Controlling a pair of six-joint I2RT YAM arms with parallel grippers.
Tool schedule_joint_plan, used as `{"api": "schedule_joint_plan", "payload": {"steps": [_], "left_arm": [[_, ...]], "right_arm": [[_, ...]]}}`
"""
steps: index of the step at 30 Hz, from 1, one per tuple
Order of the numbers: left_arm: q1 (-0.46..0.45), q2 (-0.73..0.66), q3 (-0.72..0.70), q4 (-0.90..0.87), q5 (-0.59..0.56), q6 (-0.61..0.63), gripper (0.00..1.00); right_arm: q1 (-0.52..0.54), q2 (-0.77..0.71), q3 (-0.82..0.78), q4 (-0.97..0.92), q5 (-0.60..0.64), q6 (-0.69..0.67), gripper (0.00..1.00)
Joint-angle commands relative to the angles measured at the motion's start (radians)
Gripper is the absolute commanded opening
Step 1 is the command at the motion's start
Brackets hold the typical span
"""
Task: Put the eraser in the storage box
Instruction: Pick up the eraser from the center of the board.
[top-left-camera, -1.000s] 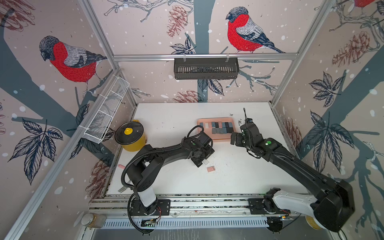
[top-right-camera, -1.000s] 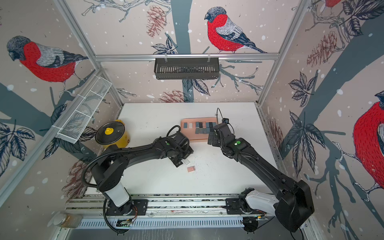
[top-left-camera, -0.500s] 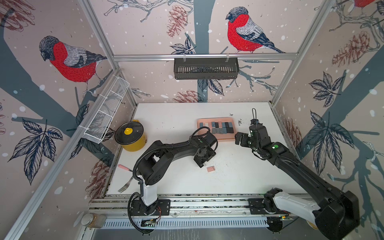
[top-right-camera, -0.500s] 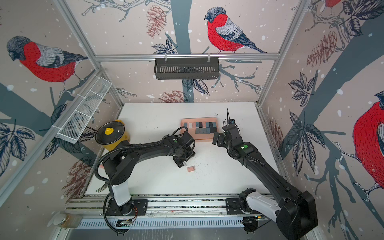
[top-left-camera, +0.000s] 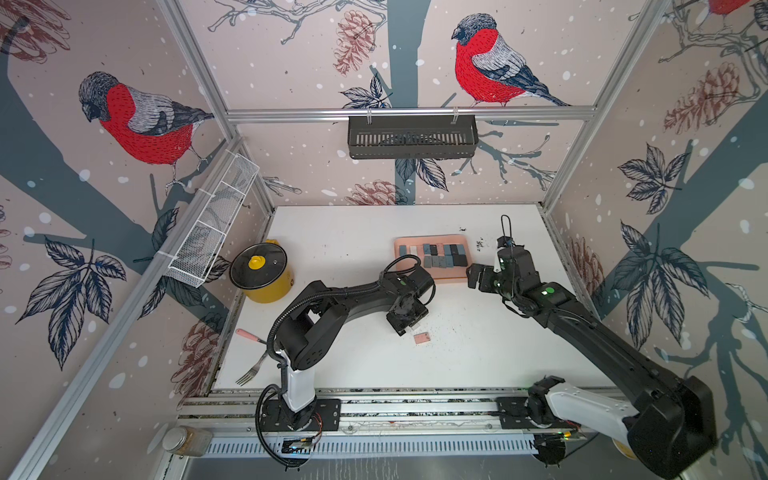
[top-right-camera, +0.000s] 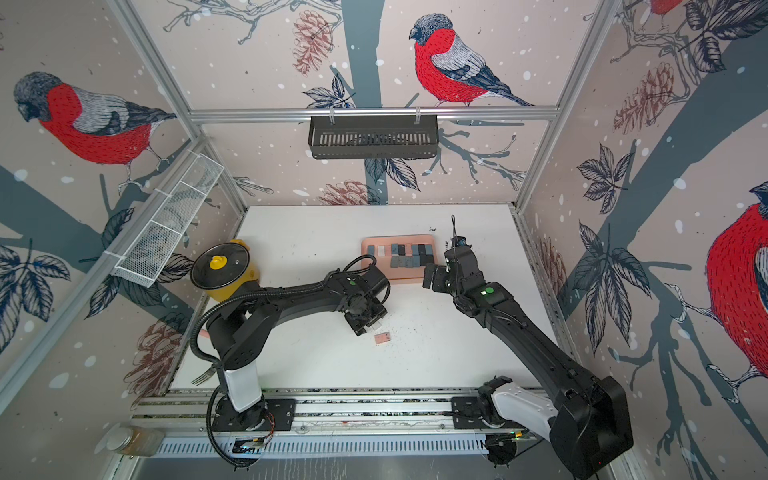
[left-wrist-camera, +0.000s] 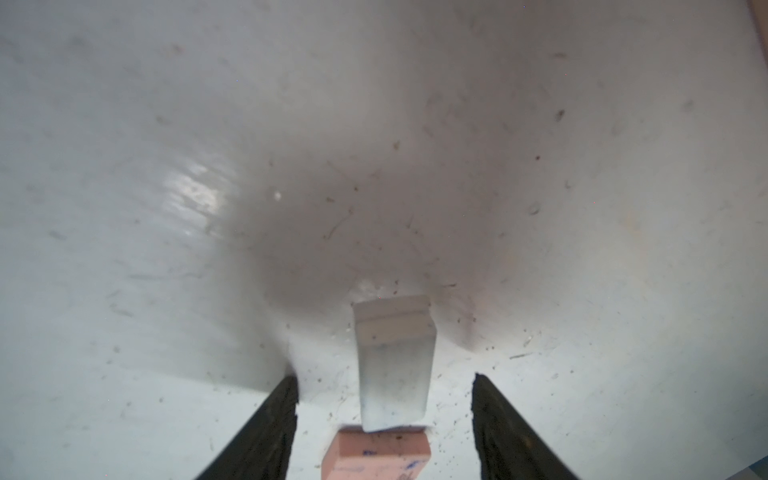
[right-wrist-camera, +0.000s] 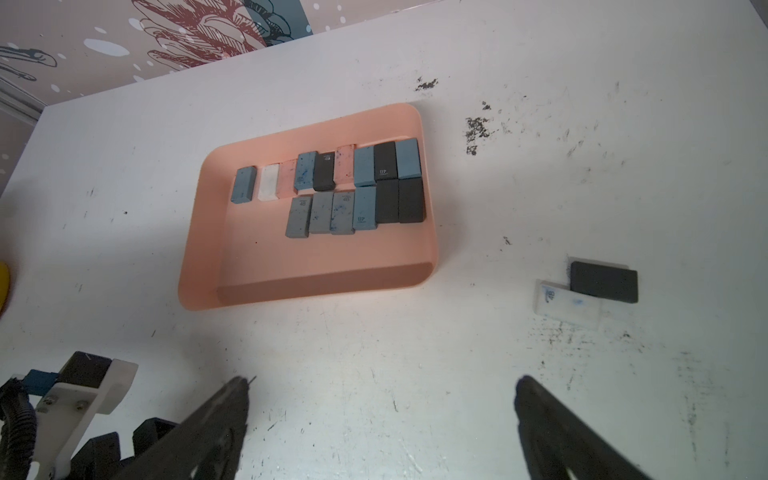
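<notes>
The eraser, a white block, lies flat on the white table about mid-table, on the near side of the storage box. It sits between the fingers of the left gripper, whose jaws stand apart with a clear gap on each side, gripping nothing. A pink eraser lies at one end of it; I cannot tell whether they touch.

The box has a low rim all round. Erasers fill its far row and the right part of the next row, and the near strip and left part are bare. The left wrist covers its near left corner in both top views. The right gripper hangs just off the near right corner, jaws wide and empty. Outside the box a black eraser touches a second white eraser.

Bare table runs from the pink eraser to the near rail.

Compared with a second ago, the pink eraser keeps its spot and the left gripper has moved slightly right. The left elbow has swung right, and the right wrist has drawn slightly right.
</notes>
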Motion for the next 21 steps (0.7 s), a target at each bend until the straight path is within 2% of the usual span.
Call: {"api": "schedule_joint_plan", "payload": {"steps": [1, 9, 13, 17, 21], "left_arm": [[0.006, 0.014, 0.005, -0.039, -0.037, 0.043, 0.66], [0.013, 0.088, 0.068, -0.097, -0.090, 0.182, 0.53], [0.013, 0.122, 0.068, -0.103, -0.074, 0.233, 0.48], [0.006, 0.135, 0.056, -0.101, -0.069, 0.287, 0.46], [-0.001, 0.142, 0.061, -0.123, -0.114, 0.357, 0.44]], "right_arm": [[0.001, -0.001, 0.009, 0.012, -0.006, -0.010, 0.99], [-0.002, -0.010, 0.006, 0.010, 0.002, -0.007, 0.99], [-0.006, -0.024, 0.005, 0.014, 0.010, -0.006, 0.99], [-0.014, -0.043, -0.007, 0.025, 0.019, -0.004, 0.99], [-0.025, -0.058, -0.017, 0.032, 0.018, -0.002, 0.99]]}}
